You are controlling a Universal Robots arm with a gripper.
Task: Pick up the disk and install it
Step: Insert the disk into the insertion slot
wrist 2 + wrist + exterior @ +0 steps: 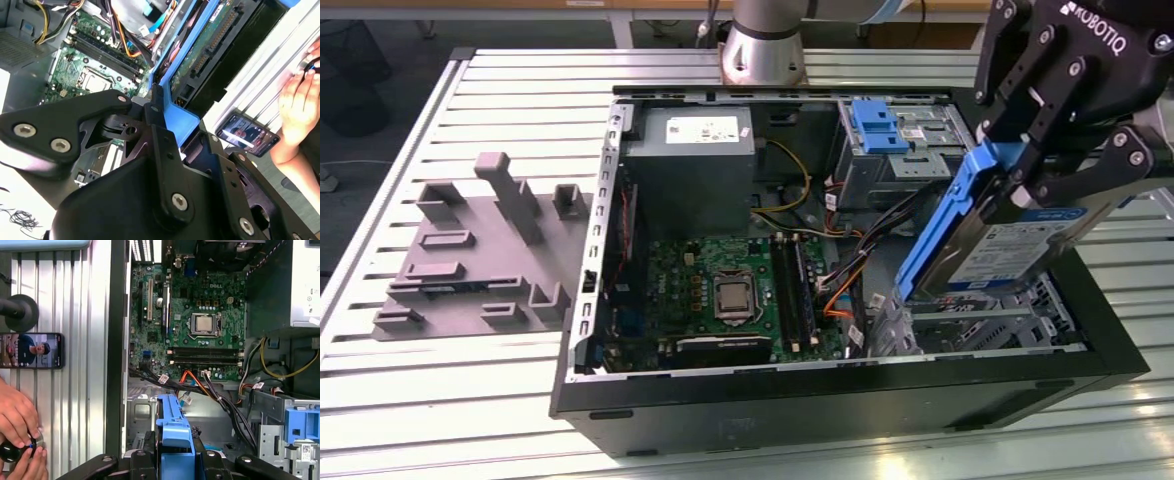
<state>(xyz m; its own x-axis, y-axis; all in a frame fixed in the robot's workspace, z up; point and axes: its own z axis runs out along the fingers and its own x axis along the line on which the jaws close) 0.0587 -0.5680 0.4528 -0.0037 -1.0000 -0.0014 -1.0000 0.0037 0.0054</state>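
The disk [1003, 252] is a silver-grey drive with a white-and-blue label and blue side rails. It hangs tilted, nearly on edge, over the metal drive cage [974, 325] at the exterior view's right end of the open computer case [854, 405]. My gripper [1051, 188] is shut on the disk from above, its black fingers clamping the upper end. In the second wrist view the disk's green circuit-board underside [210, 45] and a blue rail run away from the gripper [167, 122]. In the first wrist view the blue rail [172, 430] sticks out between the gripper's fingers [175, 462].
Inside the case lie the green motherboard [720, 290], a large grey metal box [694, 150], cables and a bare blue bracket [878, 125]. A grey fixture plate [467, 250] sits at the exterior view's left. A person's hands [20, 440] and a phone [31, 350] are beside the case.
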